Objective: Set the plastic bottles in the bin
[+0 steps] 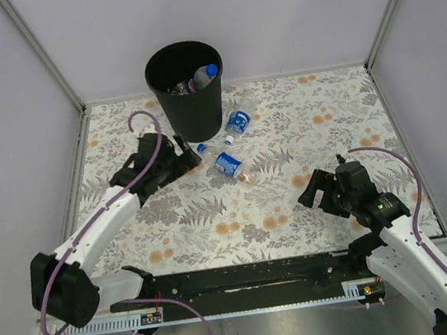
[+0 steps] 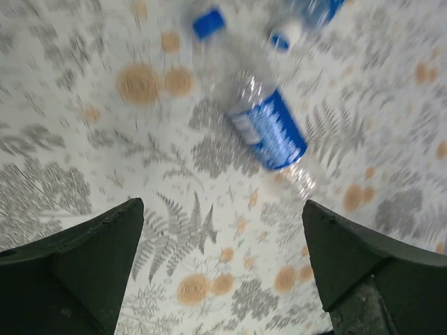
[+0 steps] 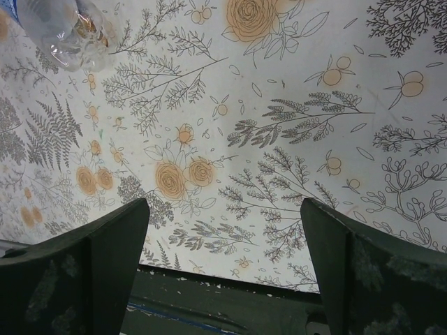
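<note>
Progress: some clear plastic bottles (image 1: 198, 78) inside tall round black bin (image 1: 196, 117) | two blue-labelled bottles (image 1: 226, 164) left lying on floral bench (image 1: 308, 114) | left hand (image 2: 220, 206), right hand (image 3: 223, 206): released, empty.

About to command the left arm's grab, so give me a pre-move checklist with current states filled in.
1. Left end effector open and empty: ok.
2. Nearest bottle within its grasp: not ok, it lies ahead of the end effector.
3. Second bottle clear of the nearest one: ok, they lie slightly apart.
4. Bin upright, mouth unobstructed: ok.
5. Right end effector open, empty, away from both bottles: ok.
</note>
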You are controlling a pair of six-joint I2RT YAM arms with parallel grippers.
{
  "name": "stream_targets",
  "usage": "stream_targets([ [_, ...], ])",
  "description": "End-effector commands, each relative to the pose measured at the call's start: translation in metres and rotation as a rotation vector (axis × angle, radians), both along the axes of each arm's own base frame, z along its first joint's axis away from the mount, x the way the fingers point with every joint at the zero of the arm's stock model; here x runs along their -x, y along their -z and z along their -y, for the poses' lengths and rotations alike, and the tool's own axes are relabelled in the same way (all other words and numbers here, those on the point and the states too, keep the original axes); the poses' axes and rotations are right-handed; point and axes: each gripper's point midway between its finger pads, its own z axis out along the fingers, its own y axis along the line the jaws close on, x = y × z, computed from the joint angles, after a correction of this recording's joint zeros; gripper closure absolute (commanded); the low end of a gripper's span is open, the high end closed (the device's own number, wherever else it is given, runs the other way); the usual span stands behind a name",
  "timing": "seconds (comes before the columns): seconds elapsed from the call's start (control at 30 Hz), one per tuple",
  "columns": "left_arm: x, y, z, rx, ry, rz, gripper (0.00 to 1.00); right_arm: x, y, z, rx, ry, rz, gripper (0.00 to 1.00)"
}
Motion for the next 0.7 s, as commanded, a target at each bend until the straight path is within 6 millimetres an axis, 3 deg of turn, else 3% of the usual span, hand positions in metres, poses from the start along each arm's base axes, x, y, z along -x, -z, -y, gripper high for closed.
stream_targets([
  [0.0,0.005,0.009,0.051,0.106,0.120,-0.031,0.01,-0.008,-0.013,-0.009,-0.040,-0.023,0.056,0.01],
  [0.13,-0.002,0.018,0.082,0.199,0.155,-0.070,0.01,-0.003,-0.015,-0.007,-0.041,-0.019,0.062,0.01],
  [0.17,-0.005,0.024,0.082,0.195,0.133,-0.085,0.01,-0.001,-0.014,-0.005,-0.035,-0.015,0.058,0.01],
  [0.23,-0.012,0.048,0.063,0.090,-0.025,-0.158,0.01,0.003,-0.011,0.003,-0.013,0.011,0.053,0.00],
  [0.67,-0.051,0.095,0.094,0.160,-0.135,-0.193,0.01,0.013,-0.009,0.004,-0.047,0.036,0.042,0.01],
])
